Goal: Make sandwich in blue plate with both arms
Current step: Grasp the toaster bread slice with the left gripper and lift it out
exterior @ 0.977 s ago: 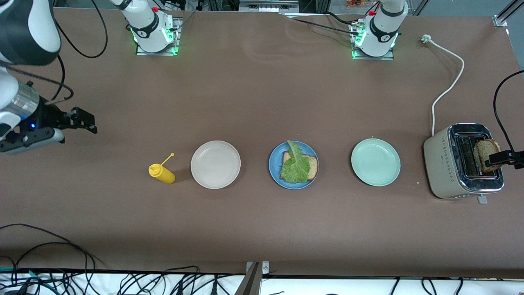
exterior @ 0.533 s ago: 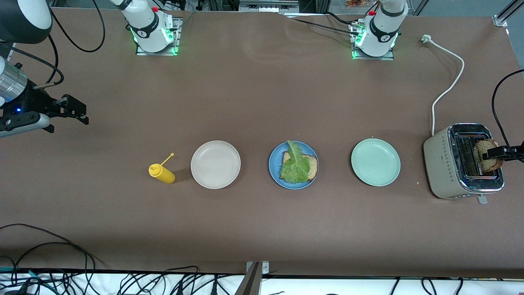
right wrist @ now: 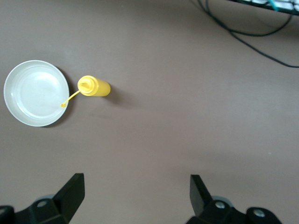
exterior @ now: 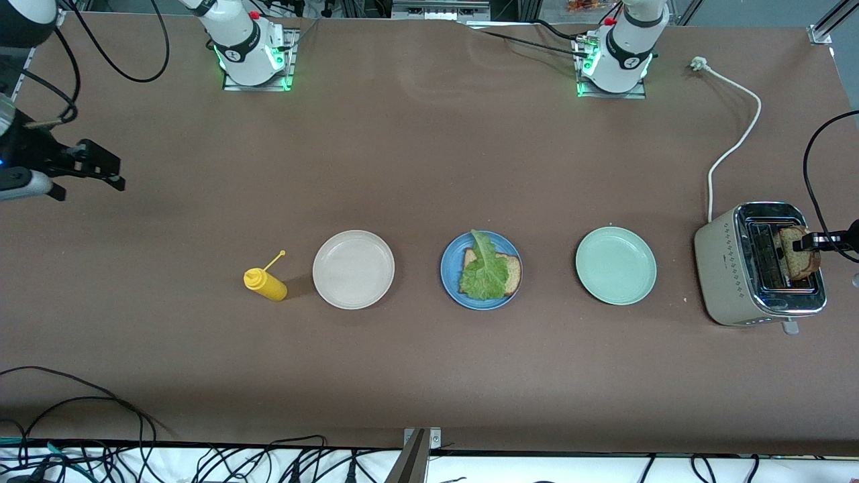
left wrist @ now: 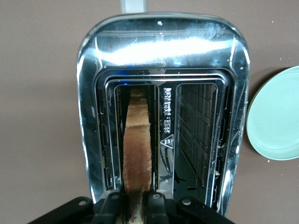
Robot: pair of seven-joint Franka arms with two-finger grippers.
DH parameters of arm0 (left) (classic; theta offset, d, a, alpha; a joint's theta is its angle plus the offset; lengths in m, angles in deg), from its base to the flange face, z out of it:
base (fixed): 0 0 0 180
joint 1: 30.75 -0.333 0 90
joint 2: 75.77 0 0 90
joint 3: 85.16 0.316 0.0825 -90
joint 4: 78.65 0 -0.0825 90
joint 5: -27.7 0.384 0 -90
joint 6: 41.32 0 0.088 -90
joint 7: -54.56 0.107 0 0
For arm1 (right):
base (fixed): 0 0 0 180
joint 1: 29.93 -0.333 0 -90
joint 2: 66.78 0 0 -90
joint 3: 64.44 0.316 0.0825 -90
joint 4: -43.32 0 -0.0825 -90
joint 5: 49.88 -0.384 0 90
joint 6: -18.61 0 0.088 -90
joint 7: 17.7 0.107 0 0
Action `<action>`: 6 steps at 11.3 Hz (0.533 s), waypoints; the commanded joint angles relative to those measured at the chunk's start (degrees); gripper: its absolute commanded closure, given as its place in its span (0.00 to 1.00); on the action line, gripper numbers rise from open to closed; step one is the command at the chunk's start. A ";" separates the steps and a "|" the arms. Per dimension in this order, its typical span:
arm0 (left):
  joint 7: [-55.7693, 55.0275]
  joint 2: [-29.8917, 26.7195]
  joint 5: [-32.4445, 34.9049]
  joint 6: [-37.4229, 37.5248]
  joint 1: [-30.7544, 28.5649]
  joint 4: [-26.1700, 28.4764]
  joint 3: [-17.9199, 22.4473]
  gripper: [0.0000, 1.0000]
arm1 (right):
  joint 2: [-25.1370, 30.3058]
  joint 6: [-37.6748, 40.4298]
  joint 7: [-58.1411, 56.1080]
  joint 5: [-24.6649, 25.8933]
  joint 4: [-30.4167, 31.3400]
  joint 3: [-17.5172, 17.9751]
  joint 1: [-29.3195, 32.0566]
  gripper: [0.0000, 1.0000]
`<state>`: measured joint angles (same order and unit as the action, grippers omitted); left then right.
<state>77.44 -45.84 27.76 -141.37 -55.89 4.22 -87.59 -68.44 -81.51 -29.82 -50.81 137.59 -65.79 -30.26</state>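
Observation:
The blue plate (exterior: 449, 287) sits mid-table and holds one bread slice (exterior: 513, 272) with a green lettuce leaf (exterior: 483, 274) lying on it. A second bread slice (exterior: 795, 251) (left wrist: 138, 140) stands upright in a slot of the toaster (exterior: 728, 268) (left wrist: 93, 116) at the left arm's end. My left gripper (exterior: 809, 240) (left wrist: 137, 198) is over the toaster, shut on that slice's top edge, one finger against each face. My right gripper (exterior: 107, 171) (right wrist: 138, 186) hangs open with nothing in it over bare table at the right arm's end.
A beige plate (exterior: 354, 269) (right wrist: 36, 93) and a yellow squeeze bottle (exterior: 266, 284) (right wrist: 95, 87) sit toward the right arm's end. A pale green plate (exterior: 615, 265) (left wrist: 275, 116) lies between the blue plate and the toaster. The toaster's white cord (exterior: 735, 141) runs toward the bases.
My left gripper has closed on the bread slice in the toaster. My right arm has drawn away from the plates toward its end of the table, still open.

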 commanded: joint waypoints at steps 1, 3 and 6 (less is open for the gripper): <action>-0.03 -0.65 1.34 2.75 0.43 -0.96 -0.65 1.00 | 0.16 2.91 0.17 3.11 -1.90 -0.31 0.07 0.00; 0.58 -2.58 5.09 3.97 1.66 -1.22 -1.52 1.00 | -0.01 2.83 0.79 3.39 -2.77 -0.40 0.16 0.00; 0.49 -6.71 15.27 9.06 8.93 -1.75 -2.40 1.00 | -0.89 3.27 0.61 4.08 -4.36 -0.32 0.42 0.00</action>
<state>77.53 -48.37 34.44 -137.39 -53.12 2.69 -89.91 -68.33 -79.88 -29.71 -48.36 135.21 -66.26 -30.00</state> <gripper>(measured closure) 0.894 0.000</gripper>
